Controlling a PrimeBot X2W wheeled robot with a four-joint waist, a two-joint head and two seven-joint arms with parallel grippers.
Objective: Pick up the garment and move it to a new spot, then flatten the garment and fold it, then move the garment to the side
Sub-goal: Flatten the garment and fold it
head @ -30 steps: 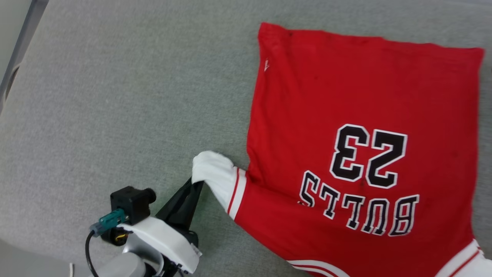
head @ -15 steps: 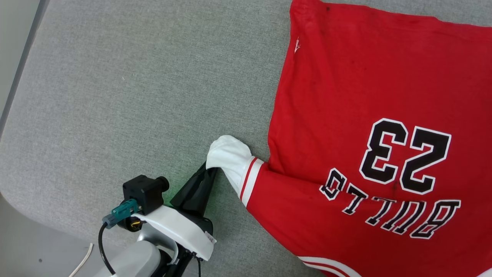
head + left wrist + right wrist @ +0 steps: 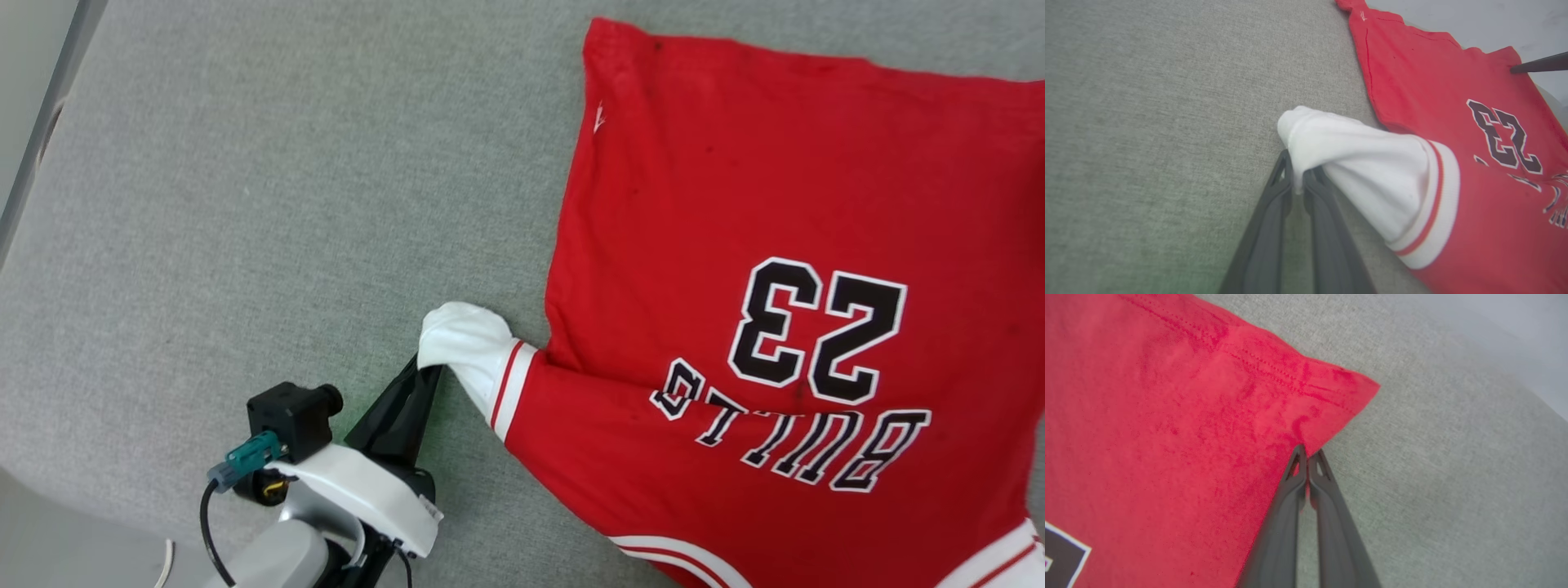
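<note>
Left gripper (image 3: 429, 371) sits lowest in the head view, its two dark fingers pressed together on the tip of the white sleeve (image 3: 464, 336). A teal plug (image 3: 245, 459) and a black cable hang at its pale wrist. From the left wrist camera the pinch is plain: the edge of the cuff is trapped between the fingertips and the rest of the sleeve bunches out to one side, drawn into a cone toward its red and white striped band.

Past that band lies the shirt (image 3: 735, 180), spread mostly flat on a grey cloth surface (image 3: 245, 204), well over to the robot's right. Its collar end is nearest the robot and runs off the bottom of the head view. The black lettering (image 3: 816, 335), "BULLS" and "23" with white edges, faces up and reads upside down from the robot's side. Beyond it the plain red body reaches to the hem (image 3: 1274, 371), which is the farthest edge.

At one corner of that hem the right gripper (image 3: 1306, 455) is clamped, fingers closed, with a sliver of red cloth showing between them. That corner is puckered where it is held.
</note>
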